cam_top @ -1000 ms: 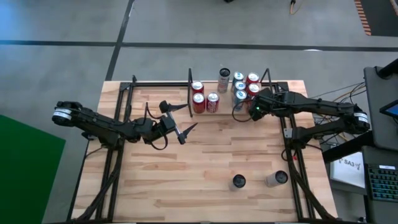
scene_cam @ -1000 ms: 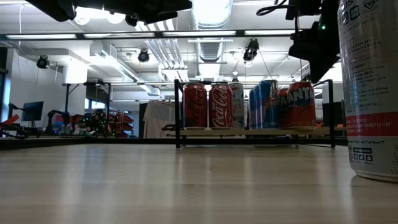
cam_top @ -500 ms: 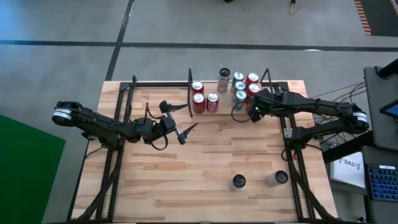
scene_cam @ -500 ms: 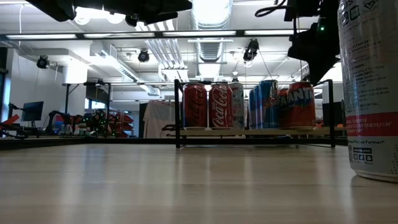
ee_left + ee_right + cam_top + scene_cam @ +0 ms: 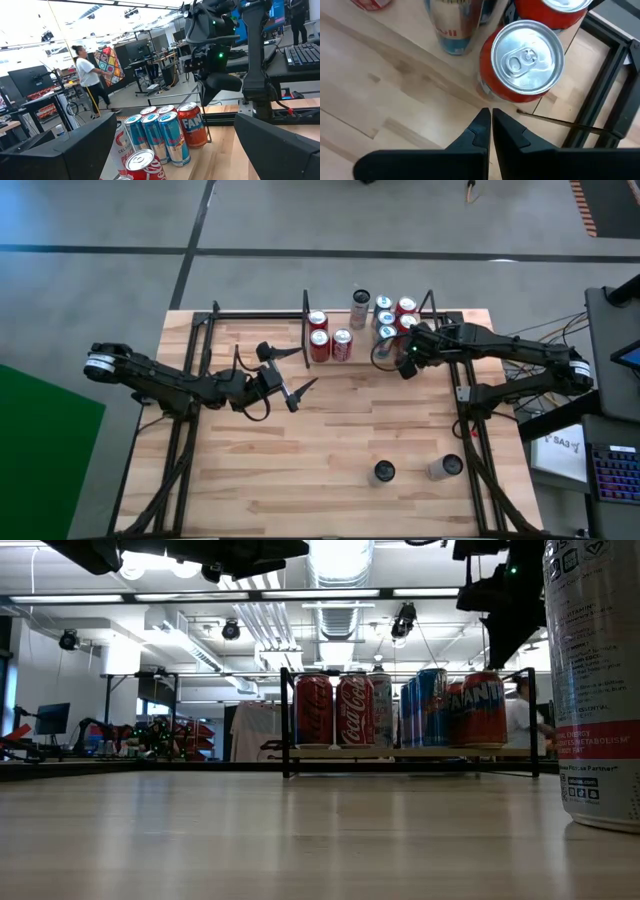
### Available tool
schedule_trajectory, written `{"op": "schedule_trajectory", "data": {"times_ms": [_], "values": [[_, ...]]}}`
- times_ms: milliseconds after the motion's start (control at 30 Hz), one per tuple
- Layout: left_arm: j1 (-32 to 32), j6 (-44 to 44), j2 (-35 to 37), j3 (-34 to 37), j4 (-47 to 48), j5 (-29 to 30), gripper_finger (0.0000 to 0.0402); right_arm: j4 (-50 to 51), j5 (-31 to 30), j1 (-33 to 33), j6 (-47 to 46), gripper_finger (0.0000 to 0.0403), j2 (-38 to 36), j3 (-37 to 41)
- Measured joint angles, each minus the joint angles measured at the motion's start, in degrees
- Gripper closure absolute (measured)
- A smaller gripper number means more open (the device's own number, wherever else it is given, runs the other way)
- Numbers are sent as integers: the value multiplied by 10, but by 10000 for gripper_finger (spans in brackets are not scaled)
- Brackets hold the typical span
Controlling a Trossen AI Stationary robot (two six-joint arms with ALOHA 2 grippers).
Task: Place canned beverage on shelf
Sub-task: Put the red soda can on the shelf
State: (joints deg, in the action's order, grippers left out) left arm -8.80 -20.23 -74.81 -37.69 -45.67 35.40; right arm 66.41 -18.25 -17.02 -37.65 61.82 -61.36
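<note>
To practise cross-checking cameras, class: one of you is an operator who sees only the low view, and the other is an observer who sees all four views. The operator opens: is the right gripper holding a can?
Observer: No. In the right wrist view, the right gripper is shut and empty, just in front of an orange can.
Operator: Where is the left gripper?
Observer: In the high view, the left gripper hangs open and holds nothing, beside the shelf.
Operator: Are any cans off the shelf?
Observer: Yes. Two cans sit on the table, far from the shelf.
</note>
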Motion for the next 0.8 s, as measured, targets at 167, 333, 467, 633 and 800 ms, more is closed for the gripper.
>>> {"op": "schedule_trajectory", "data": {"times_ms": [167, 333, 467, 633, 800], "values": [[0, 0, 0, 0, 2, 0, 13, -10, -23, 0, 2, 394, 18, 7], [0, 0, 0, 0, 3, 0, 12, -7, -56, -3, 2, 394, 36, 7], [0, 0, 0, 0, 4, 0, 12, 1, -67, -3, 2, 394, 41, 7], [0, 0, 0, 0, 4, 0, 12, 39, -73, -3, -11, 394, 40, -6], [0, 2, 0, 0, 4, 0, 12, 46, -73, -1, -6, 394, 39, -34]]}}
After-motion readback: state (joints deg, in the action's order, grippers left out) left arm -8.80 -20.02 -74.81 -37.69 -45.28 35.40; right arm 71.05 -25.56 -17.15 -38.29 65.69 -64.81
